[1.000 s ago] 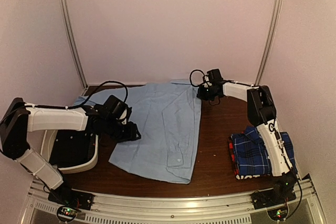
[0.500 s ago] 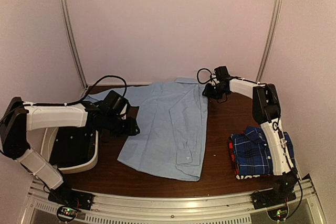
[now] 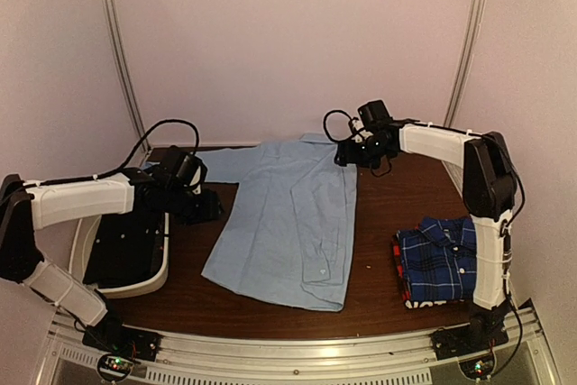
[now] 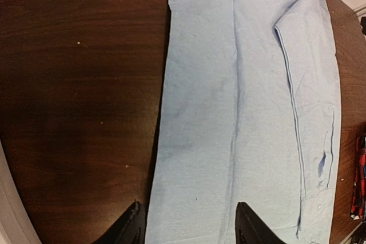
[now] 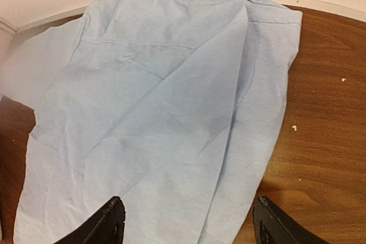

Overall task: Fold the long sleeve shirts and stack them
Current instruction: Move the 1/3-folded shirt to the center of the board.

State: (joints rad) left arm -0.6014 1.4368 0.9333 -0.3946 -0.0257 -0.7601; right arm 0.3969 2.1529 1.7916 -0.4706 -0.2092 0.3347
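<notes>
A plain light blue long sleeve shirt [image 3: 288, 214] lies flat in the middle of the table, collar toward the back wall, its right side folded in. A folded blue-and-navy plaid shirt [image 3: 437, 259] rests on a red-and-black one at the front right. My left gripper [image 3: 206, 206] hangs open beside the shirt's left edge; in its wrist view the shirt [image 4: 246, 95] fills the right half, with nothing between the fingers [image 4: 130, 227]. My right gripper [image 3: 347, 156] is open above the shirt's shoulder [image 5: 171, 101], holding nothing.
A white bin with black lining [image 3: 122, 254] stands at the front left under my left arm. Bare dark wood [image 4: 80, 95] shows left of the shirt and between the shirt and the plaid stack [image 3: 374, 241]. The back wall is close behind the collar.
My right gripper opened and let go of the shirt's right shoulder, then rose and drew back. My left gripper moved back and left off the shirt. The shirt shifted right and now lies still.
</notes>
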